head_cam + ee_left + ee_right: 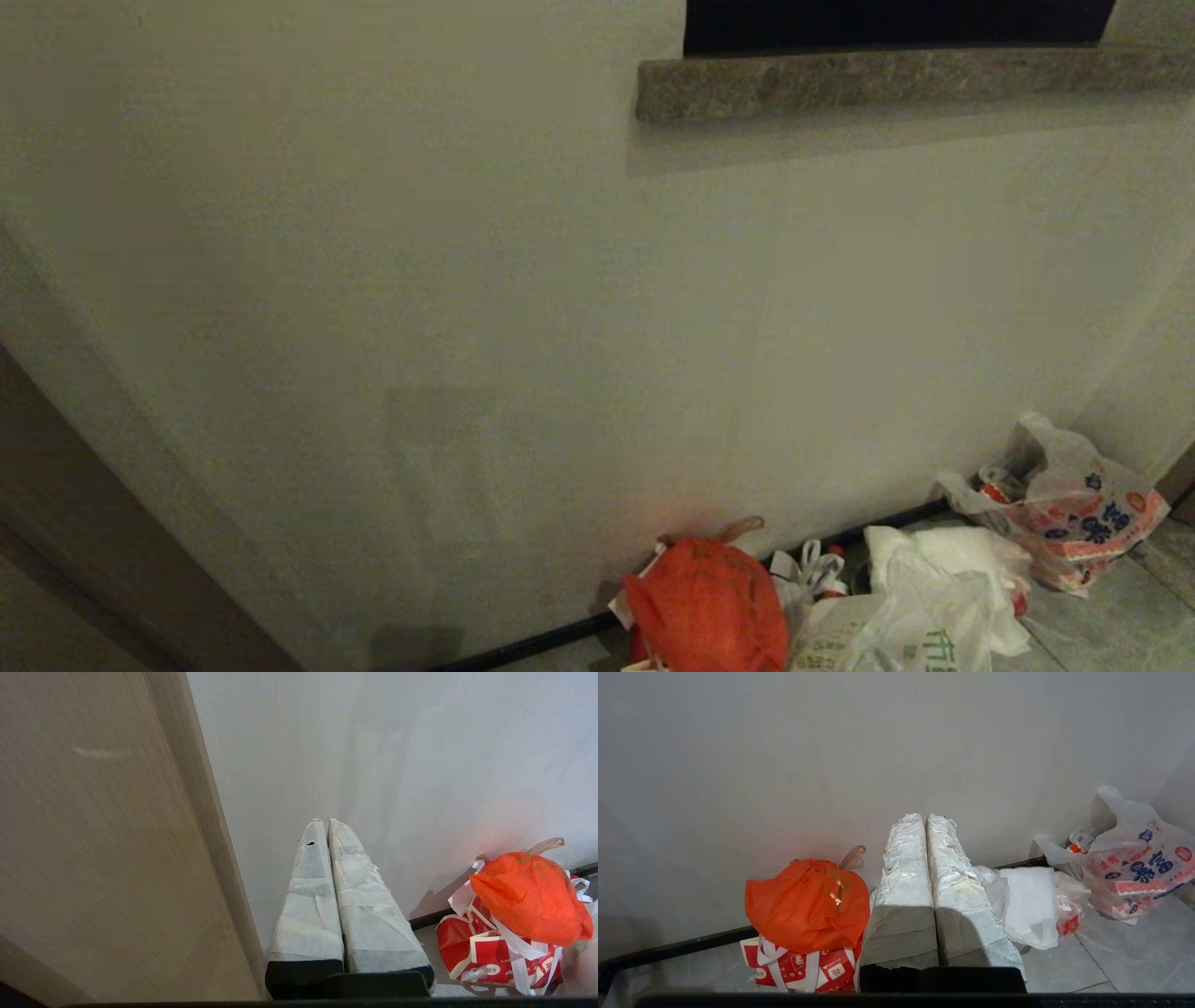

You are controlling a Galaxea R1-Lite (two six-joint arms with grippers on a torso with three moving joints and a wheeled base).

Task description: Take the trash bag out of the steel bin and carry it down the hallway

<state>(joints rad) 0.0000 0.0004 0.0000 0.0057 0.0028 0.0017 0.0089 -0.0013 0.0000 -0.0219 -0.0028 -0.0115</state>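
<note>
Trash bag (896, 616) lies by the wall while left claw (325, 822) and right claw (923, 817) point wallward, closed.

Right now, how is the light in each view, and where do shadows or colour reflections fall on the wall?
Head view: dim and yellowish; a shadow lies under the stone ledge, and a faint red glow tints the wall above the orange bag. Left wrist view: brighter; the same bag throws a pink glow on the wall. Right wrist view: grey, even light, with a shadow across the base of the shut right hand.
</note>
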